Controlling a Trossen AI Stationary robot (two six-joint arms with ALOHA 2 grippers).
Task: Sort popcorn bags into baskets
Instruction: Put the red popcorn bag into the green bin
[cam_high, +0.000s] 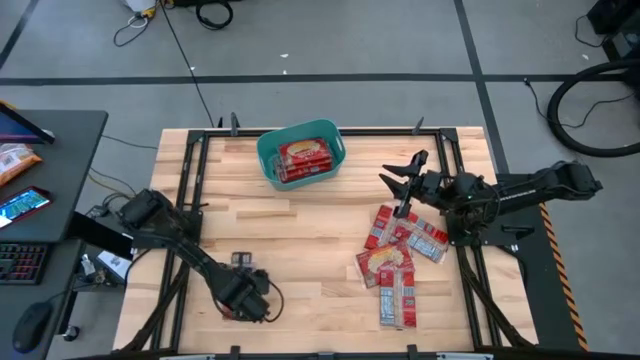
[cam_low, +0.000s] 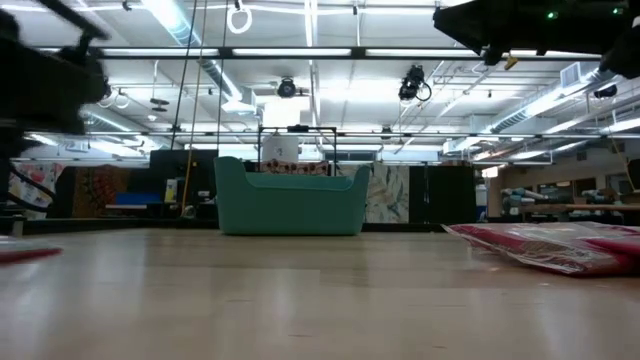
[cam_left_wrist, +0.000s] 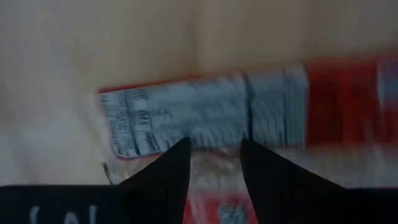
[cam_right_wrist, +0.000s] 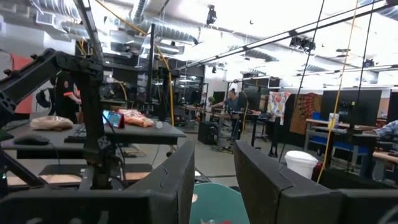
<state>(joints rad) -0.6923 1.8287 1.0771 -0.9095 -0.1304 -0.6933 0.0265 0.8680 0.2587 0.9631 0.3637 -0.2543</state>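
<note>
Left gripper (cam_high: 243, 298) low over one popcorn bag (cam_left_wrist: 205, 118)

Its fingers were spread just above the bag, ready to pinch. The right gripper (cam_high: 402, 175) hung open near the pile (cam_high: 400, 262); the teal basket (cam_high: 268, 158) already held some bags.

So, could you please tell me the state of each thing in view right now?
Basket: upright, holding red bags.
Popcorn bags: lying flat in a loose pile.
Left tool: open, close over a single bag.
Right tool: open, empty, raised between basket and pile.
</note>
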